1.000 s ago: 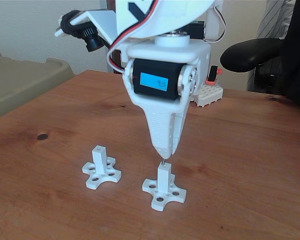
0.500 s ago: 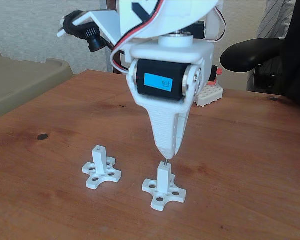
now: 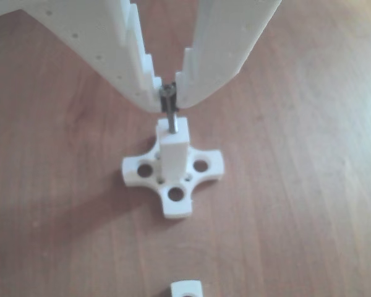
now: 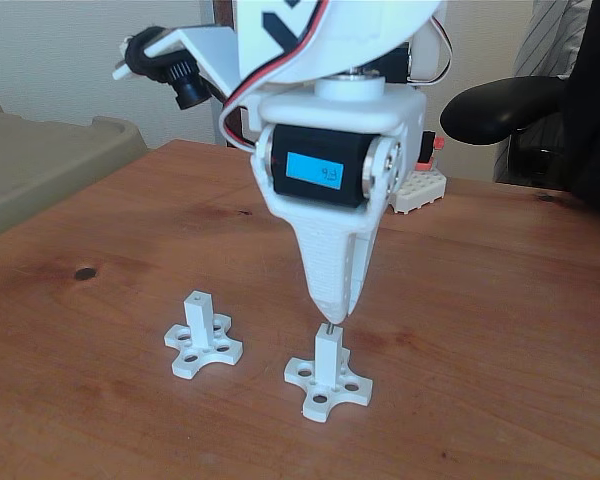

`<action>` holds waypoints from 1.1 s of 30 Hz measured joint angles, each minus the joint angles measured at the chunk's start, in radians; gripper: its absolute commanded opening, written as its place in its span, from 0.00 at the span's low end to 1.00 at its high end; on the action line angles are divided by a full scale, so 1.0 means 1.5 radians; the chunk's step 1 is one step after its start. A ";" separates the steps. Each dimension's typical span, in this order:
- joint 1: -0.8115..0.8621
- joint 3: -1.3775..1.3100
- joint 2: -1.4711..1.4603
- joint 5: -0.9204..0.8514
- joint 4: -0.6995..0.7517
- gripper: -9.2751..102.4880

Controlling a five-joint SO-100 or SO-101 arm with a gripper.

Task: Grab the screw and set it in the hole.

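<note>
The reddish-brown wooden bench (image 4: 500, 300) carries everything. Above its middle the white plastic robot arm (image 4: 330, 60) reaches straight down, its black servo block with a lit blue label (image 4: 315, 170) facing the fixed camera and red and white wires looping at the wrist. From that block the white tapered tool (image 4: 329, 318) points vertically at the bench, its two stepped fingers (image 3: 216, 55) drawn in to a narrow gap at the tips, pinching the thin dark-grey metal screw (image 3: 169, 105) by its upper end. The screw hangs upright, and its lower tip meets the small hole (image 3: 172, 130) in the square top face of the white plastic post with a cross-shaped holed base (image 4: 327, 375), directly under the tool. How far the shank has gone in cannot be told. A second white post of the same shape (image 4: 202, 340) stands to the left in the fixed view, well apart from the tool. Its square top (image 3: 187, 289) shows at the bottom edge of the other view
</note>
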 measured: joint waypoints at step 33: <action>0.000 0.000 -0.004 0.000 0.044 0.24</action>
